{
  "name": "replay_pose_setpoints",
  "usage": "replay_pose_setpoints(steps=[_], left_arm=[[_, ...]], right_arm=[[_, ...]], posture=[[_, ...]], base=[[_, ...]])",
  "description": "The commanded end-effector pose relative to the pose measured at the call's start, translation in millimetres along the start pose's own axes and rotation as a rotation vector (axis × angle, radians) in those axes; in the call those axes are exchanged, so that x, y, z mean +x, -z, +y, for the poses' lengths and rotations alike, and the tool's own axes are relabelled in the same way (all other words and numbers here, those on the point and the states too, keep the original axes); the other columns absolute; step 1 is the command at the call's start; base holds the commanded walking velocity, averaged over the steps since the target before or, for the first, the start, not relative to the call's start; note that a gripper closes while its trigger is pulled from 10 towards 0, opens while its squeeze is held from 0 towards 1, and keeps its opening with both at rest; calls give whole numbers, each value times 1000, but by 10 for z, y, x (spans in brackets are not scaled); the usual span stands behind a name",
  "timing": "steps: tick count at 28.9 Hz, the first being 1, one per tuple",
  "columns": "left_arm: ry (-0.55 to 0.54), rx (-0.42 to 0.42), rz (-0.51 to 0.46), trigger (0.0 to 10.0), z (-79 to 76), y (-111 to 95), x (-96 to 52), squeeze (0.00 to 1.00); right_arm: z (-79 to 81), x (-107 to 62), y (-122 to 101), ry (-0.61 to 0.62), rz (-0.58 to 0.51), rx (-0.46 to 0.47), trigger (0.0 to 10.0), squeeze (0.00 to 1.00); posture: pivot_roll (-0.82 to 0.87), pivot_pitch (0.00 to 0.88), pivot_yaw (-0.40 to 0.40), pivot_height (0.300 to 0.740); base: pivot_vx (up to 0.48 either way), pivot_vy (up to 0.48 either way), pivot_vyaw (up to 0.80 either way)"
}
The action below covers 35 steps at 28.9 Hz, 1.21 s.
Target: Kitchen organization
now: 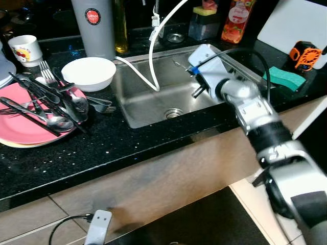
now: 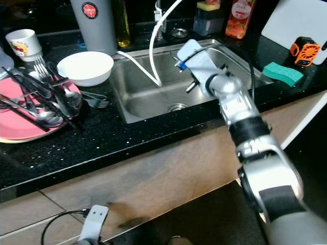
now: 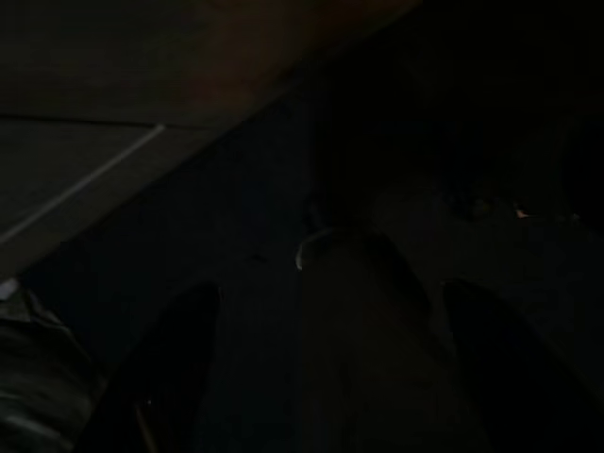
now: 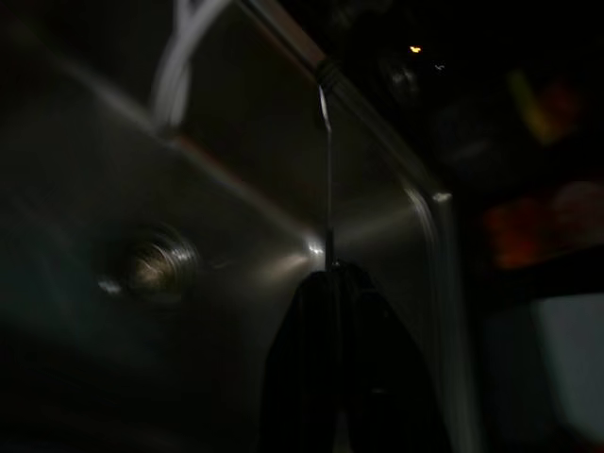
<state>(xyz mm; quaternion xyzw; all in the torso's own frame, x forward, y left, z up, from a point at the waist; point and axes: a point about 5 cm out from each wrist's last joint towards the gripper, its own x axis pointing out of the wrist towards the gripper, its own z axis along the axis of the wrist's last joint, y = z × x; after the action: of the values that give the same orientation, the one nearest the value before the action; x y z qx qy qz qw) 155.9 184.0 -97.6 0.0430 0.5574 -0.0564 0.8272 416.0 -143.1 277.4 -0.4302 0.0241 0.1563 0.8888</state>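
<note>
The job looks barely begun. The black worktop [image 1: 153, 148] carries a steel sink [image 1: 138, 104], and the right end effector [image 4: 330, 283] hangs over the basin with its two black fingers pressed together on a thin metal utensil [image 4: 327, 170], probably a piece of cutlery, whose shaft points toward the sink's far wall. The basin itself holds nothing but its drain and a white hose [image 1: 153, 61] looping in from the back edge.

Most of the sorting is left. At the worktop's left edge sits one pink plate [image 1: 20, 130], stacked on a paler one, heaped with cutlery [image 1: 48, 99]: forks, spoons and dark-handled pieces, too tangled to count exactly, with one fork lying off the rim toward the sink. Just beside it stands one white bowl [image 1: 88, 73], and behind that one grey canister [image 1: 94, 25] and one printed mug [image 1: 25, 49].

Along the right back edge: one white cutting board [image 1: 296, 23], one green sponge [image 1: 283, 77], one orange gadget [image 1: 305, 54].

The left end effector [image 3: 326, 377] hangs idle in the dark, fingers spread, holding nothing.
</note>
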Motion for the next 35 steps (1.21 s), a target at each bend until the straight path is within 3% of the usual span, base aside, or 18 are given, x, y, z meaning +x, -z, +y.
replay_pose_setpoints(steps=[1, 2, 4, 5, 6, 9, 17, 26, 27, 28, 29, 35], left_arm=[[13, -4, 17, 10000, -41, 74, 3, 0], [13, -4, 17, 10000, -41, 74, 3, 0], [18, -6, 21, 10000, -53, 110, 2, 0], [18, -6, 21, 10000, -53, 110, 2, 0], [24, -8, 25, 10000, -66, 147, 1, 0], [30, -10, 33, 10000, -89, 215, -1, 0], [37, -35, 49, 10000, -121, 351, -12, 0], [39, -39, 60, 10000, -125, 448, -24, 0], [39, -38, 61, 10000, -122, 455, -26, 0], [39, -38, 61, 10000, -122, 455, -26, 0], [38, -37, 61, 10000, -119, 458, -27, 0], [31, -22, 58, 10000, -82, 408, -24, 0]], right_arm=[[-67, 16, 1, -8, 59, -105, 10000, 0], [-67, 16, 1, -8, 59, -105, 10000, 0], [-51, 42, -45, -78, 103, -236, 10000, 0], [-51, 42, -45, -78, 103, -236, 10000, 0], [6, 72, -66, -140, 133, -333, 10000, 0], [124, 118, -114, -216, 133, -394, 10000, 0], [370, 189, -219, -313, 123, -445, 10000, 0], [565, 217, -168, -389, 160, -487, 10000, 0], [560, 220, -164, -373, 163, -471, 10000, 729], [560, 220, -164, -373, 163, -471, 10000, 729], [528, 223, -160, -342, 167, -448, 10000, 1000], [93, 177, -200, -95, 153, -316, 10000, 1000]], posture=[[-17, 78, -58, 740], [-17, 78, -58, 740], [-17, 100, -68, 740], [-17, 100, -68, 740], [-12, 120, -80, 740], [0, 147, -96, 740], [24, 185, -126, 740], [41, 203, -130, 740], [42, 200, -127, 740], [42, 200, -127, 740], [43, 196, -123, 740], [42, 154, -97, 740]], base=[[0, 0, 0], [0, 0, 0], [0, 0, 0], [0, 0, 0], [0, 0, 0], [0, 0, 0], [0, 0, 0], [0, 0, 0], [0, 0, 0], [0, 0, 0], [0, 0, 0], [0, 0, 0]])
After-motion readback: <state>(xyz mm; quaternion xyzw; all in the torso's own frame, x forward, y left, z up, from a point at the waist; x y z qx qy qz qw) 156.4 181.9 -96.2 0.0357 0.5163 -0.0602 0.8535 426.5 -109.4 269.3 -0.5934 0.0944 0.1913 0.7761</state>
